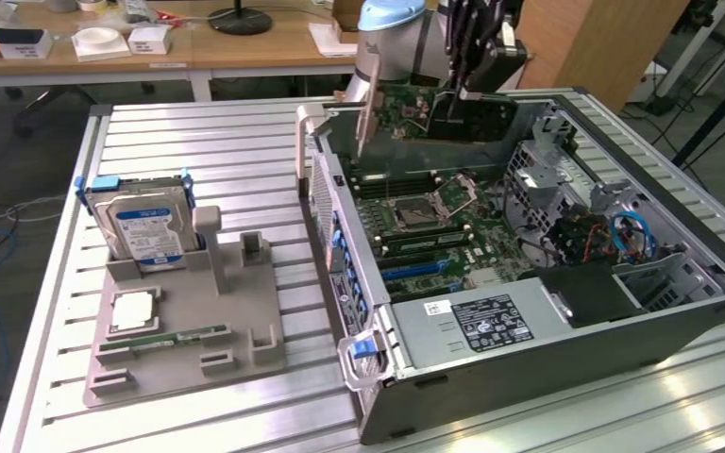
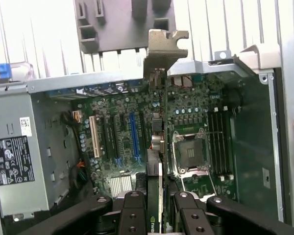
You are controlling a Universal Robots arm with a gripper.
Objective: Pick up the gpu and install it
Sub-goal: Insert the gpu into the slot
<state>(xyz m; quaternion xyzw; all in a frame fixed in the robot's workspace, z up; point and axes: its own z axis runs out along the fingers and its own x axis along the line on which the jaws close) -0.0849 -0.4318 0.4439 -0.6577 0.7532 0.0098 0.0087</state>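
One-handed, squeezed the gpu (image 1: 429, 115) tight in the gripper (image 1: 467, 92), standing on its edge between the fingers (image 2: 133, 211). Poked its silver bracket (image 2: 164, 46) out far ahead of the hand. Hung over the open computer case (image 1: 665, 316), above the green board (image 2: 122, 127) under the hand. Saw the hard drive (image 1: 143, 226) in its grey tray (image 1: 186, 354), well off to the side.

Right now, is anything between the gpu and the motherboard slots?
Nothing visible. The tool holds the gpu upright over the open case; the slots lie bare, no cable across them. Directly beneath the gpu's edge is hidden.
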